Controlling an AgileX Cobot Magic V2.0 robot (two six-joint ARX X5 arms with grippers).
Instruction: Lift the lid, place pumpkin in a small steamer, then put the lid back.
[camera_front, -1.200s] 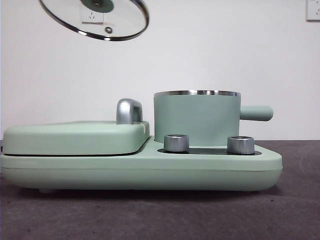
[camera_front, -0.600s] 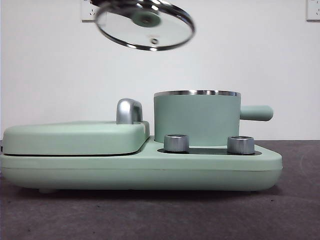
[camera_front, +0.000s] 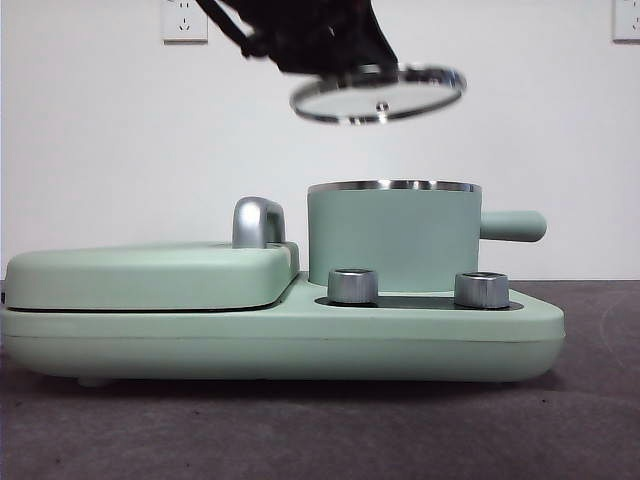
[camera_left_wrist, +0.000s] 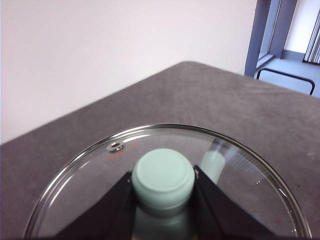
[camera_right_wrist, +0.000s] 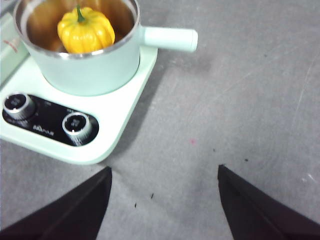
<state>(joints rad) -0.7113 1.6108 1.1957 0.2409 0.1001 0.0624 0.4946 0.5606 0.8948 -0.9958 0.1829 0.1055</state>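
Background: a plain white wall stood behind a dark grey tabletop (camera_front: 600, 420), with a socket high on the wall.
Appliance: a wide mint-green base (camera_front: 280, 340) with two silver knobs lay on the tabletop, and a flat cover (camera_front: 150, 272) with a chrome handle sat on one side of it.
Small steamer: the small steamer (camera_front: 392, 240) stood upright on the base behind the knobs, its stubby handle pointing sideways, and it was uncovered.
Pumpkin: the pumpkin (camera_right_wrist: 86, 31) sat inside the steamer with the stem up, so you can count this step as done.
Lid: the lid (camera_front: 378, 92) hung in the air above the steamer, well apart from its rim, nearly level and a little off centre toward the cover side.
Left tool: your left tool (camera_left_wrist: 163, 186) pinched the lid's knob, one jaw on each side of it.
Right tool: your right tool (camera_right_wrist: 164, 200) was spread wide, held nothing, and waited over bare tabletop beside the base.
Progress: lifting and placing look finished.
What is left: in my judgement you had to centre the lid over the rim, lower it until it sits, then release the knob.
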